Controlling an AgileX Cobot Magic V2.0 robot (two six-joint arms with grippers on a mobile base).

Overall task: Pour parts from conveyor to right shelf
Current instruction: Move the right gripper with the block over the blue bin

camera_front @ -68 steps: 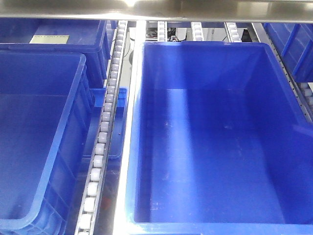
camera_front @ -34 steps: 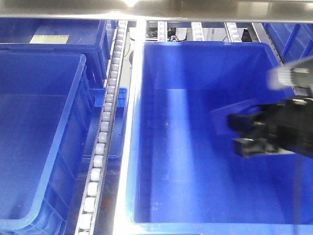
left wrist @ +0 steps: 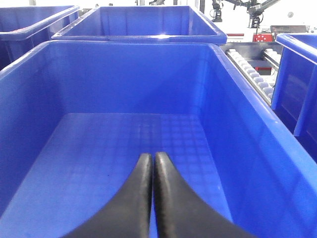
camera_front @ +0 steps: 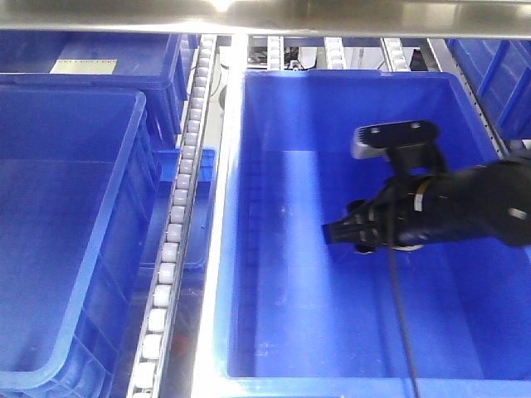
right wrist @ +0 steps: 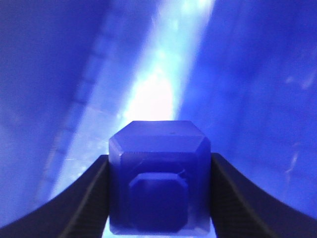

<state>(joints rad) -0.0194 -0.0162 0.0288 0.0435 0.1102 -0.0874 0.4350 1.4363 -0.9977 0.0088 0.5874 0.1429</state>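
Over the front pictures, the right arm [camera_front: 465,215] came in from the right edge and reached further left over the big tub [camera_front: 249,249]; in the earliest one, the tub held nothing and no arm showed. Right gripper [camera_front: 342,234] hung inside the tub, above its floor, pointing left, with a grey wrist camera [camera_front: 394,138] riding on top of the arm. Right wrist view showed the block [right wrist: 159,178] pinched between the two dark fingers [right wrist: 81,198], jaws closed on its sides. Block was bright blue, roughly cube-shaped with cut-off corners, and carried a short raised knob with a flattened outline on the face toward the camera. Behind it lay blurred blue tub plastic with a bright streak of glare. Tub sat on the steel shelf [camera_front: 249,12], a rail of small white rollers [camera_front: 178,199] running just beside its left wall, and another blue tub [camera_front: 75,207] beyond that rail. Left gripper [left wrist: 152,163] showed in its own wrist view with both black fingertips pressed together, holding nothing, poised over a different blue bin [left wrist: 237,124] with a plain, smooth floor. More rollers [left wrist: 252,74] ran to that bin's right.
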